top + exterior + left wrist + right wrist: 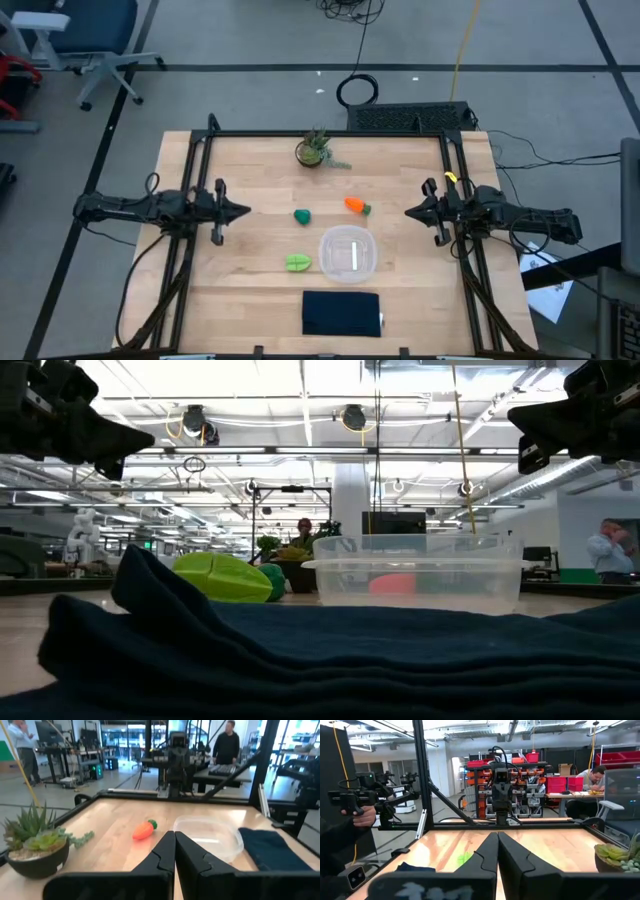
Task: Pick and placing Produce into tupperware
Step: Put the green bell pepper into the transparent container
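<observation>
Wooden worktop (240,265) centre: clear shallow tupperware (348,254), orange carrot (356,205), dark green lump (302,215), lime leaf (298,262); both end effectors (243,211) (410,211) closed, empty.

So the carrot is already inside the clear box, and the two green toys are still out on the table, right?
Not quite. The carrot is still on the table, lying apart from the clear box, which the high view shows holding no toys. The rest is right: the dark green lump and the leafy piece are both out on the wood.
</observation>
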`<state>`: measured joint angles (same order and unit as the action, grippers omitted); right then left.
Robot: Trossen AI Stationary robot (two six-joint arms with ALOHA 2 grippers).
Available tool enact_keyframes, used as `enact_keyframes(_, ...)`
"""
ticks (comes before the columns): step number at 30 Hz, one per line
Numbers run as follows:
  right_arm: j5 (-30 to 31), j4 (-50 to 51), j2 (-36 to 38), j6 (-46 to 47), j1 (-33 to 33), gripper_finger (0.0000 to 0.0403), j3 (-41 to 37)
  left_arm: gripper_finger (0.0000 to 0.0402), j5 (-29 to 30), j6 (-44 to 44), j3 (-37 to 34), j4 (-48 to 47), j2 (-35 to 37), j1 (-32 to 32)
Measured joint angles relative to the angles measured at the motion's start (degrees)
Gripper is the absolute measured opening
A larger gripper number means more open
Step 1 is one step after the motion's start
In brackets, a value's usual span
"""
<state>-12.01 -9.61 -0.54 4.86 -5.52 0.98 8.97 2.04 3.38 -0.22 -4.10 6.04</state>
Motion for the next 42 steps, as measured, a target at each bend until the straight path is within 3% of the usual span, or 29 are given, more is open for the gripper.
enact_keyframes(42, 0.2, 0.03, -0.32, 0.31, 0.0, 0.0, -0.01, 0.001, 0.07, -1.77, 0.0, -0.01, -0.02, -0.02)
